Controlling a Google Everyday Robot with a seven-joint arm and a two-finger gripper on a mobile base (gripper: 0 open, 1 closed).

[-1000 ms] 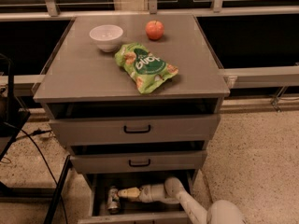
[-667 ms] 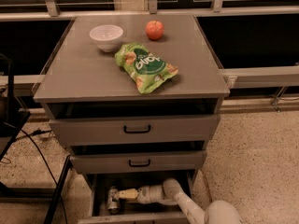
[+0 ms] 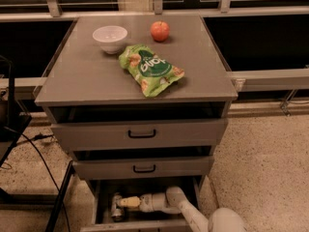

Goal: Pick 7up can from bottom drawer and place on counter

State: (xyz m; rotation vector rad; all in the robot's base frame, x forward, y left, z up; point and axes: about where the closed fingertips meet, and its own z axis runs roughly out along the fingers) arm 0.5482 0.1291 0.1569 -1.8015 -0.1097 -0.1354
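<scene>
My gripper, cream and white, sits at the lower centre of the frame in the grey bottom drawer, by the silvery 7up can. On the grey counter: green printed bag, red apple, white bowl.

gripper – inside the bottom drawer, slightly nearer the drawer's left wall than a second ago | 7up can – at the drawer's left end, gripper now closer to it, contact unclear | arm – elbow over the drawer's right half shifts a little leftward too
</scene>
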